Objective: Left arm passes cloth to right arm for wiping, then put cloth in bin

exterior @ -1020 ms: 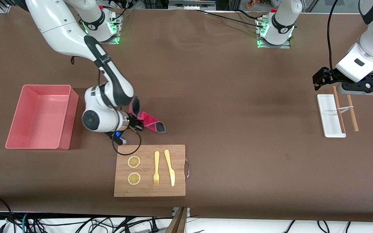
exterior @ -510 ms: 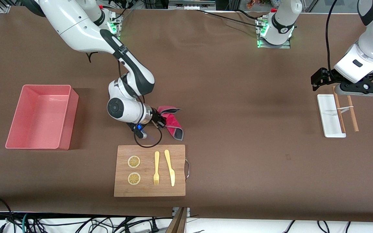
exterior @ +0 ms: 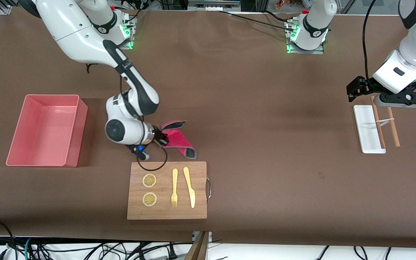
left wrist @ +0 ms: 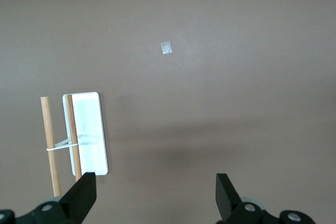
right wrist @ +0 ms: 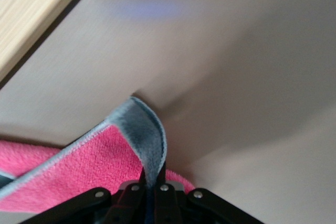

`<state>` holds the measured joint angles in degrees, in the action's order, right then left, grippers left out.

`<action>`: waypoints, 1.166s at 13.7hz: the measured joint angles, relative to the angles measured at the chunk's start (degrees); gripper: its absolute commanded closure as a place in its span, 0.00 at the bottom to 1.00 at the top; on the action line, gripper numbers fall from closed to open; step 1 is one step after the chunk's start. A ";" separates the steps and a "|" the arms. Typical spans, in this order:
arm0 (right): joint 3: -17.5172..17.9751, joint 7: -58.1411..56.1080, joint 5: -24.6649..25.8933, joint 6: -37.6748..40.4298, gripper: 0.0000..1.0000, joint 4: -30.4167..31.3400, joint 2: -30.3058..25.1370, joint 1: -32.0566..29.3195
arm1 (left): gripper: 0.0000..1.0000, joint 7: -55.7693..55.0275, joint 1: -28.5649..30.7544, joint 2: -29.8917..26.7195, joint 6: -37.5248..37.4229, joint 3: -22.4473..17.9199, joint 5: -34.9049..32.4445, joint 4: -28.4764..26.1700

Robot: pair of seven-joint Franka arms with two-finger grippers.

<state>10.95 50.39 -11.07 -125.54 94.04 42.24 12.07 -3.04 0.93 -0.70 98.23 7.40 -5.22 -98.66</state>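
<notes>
- The cloth is held by the right gripper, whose fingers are pinched tight on a grey-edged fold, as the right wrist view shows.
- The cloth is dragged flat on the brown table, just farther from the front camera than the wooden cutting board and nearer the right arm's end of the table.
- The hand-over is judged complete, since the cloth is in the right arm's grip and the left gripper holds nothing, its fingers spread wide.
- The left gripper hangs over the small white tray and the two wooden sticks at the left arm's end of the table; the left arm appears to be waiting.
- Wiping is taken to be the step in hand; how much of the surface is already wiped cannot be told.
- The pink bin stands empty toward the right arm's end, well apart from the cloth, so the drop into it is yet to be done.
- A fork, a knife and two lemon slices lie on the board, close to the wiping path.
</notes>
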 measured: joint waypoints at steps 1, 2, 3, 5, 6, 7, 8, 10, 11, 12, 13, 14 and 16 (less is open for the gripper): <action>-1.42 -3.29 0.05 2.20 1.00 -0.30 -0.33 -0.66 | 0.00 -0.02 0.00 0.00 0.00 0.00 0.00 0.00; -2.91 -6.55 0.09 4.47 1.00 -0.47 -0.96 -1.22 | 0.00 -0.02 0.00 0.00 0.00 0.00 0.00 0.00; -4.37 -9.49 0.11 6.48 1.00 -0.48 -1.67 -1.65 | 0.00 -0.03 0.00 0.00 0.00 0.00 0.00 0.00; -7.47 -15.24 0.12 9.53 1.00 -0.48 -2.80 -2.14 | 0.00 -0.03 0.01 0.00 0.00 0.00 0.00 0.00; -8.79 -17.66 0.12 10.43 1.00 -0.48 -3.09 -2.23 | 0.00 -0.03 0.01 0.00 -0.17 0.00 0.00 0.00; -9.93 -19.80 0.12 11.20 1.00 -0.50 -3.28 -2.28 | 0.00 -0.03 0.01 0.00 -0.49 0.00 0.00 0.00; -10.74 -21.32 0.12 12.00 1.00 -0.54 -3.66 -2.38 | 0.00 -0.03 0.02 0.00 -0.69 0.00 0.00 0.00; -11.21 -22.36 0.12 14.12 1.00 -1.22 -5.55 -2.74 | 0.00 -0.06 0.03 0.00 -0.88 -0.04 1.02 0.01; -11.22 -22.36 0.13 16.73 1.00 -2.13 -7.09 -2.93 | 0.00 -0.07 0.05 0.01 -0.94 -0.16 2.14 0.01; -11.25 -22.36 0.15 20.30 1.00 -3.52 -8.71 -3.21 | 0.00 -0.07 0.06 0.01 -0.98 -0.28 2.52 0.01; -11.27 -22.46 0.23 24.87 1.00 -5.53 -10.40 -3.70 | 0.00 -0.06 0.06 0.01 -1.01 -0.38 2.54 0.02; -11.46 -23.07 0.56 29.76 1.00 -7.95 -11.92 -4.24 | 0.00 -0.04 0.06 0.01 -1.03 -0.45 2.53 0.03; -13.80 -27.15 1.46 39.03 1.00 -12.48 -14.49 -4.94 | 0.00 -0.04 0.08 0.06 -1.04 -0.50 2.48 0.03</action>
<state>-2.85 23.24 -9.62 -86.51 81.56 27.75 7.13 -3.07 1.01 -0.64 97.19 6.90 -2.74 -98.63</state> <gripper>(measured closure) 0.974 0.000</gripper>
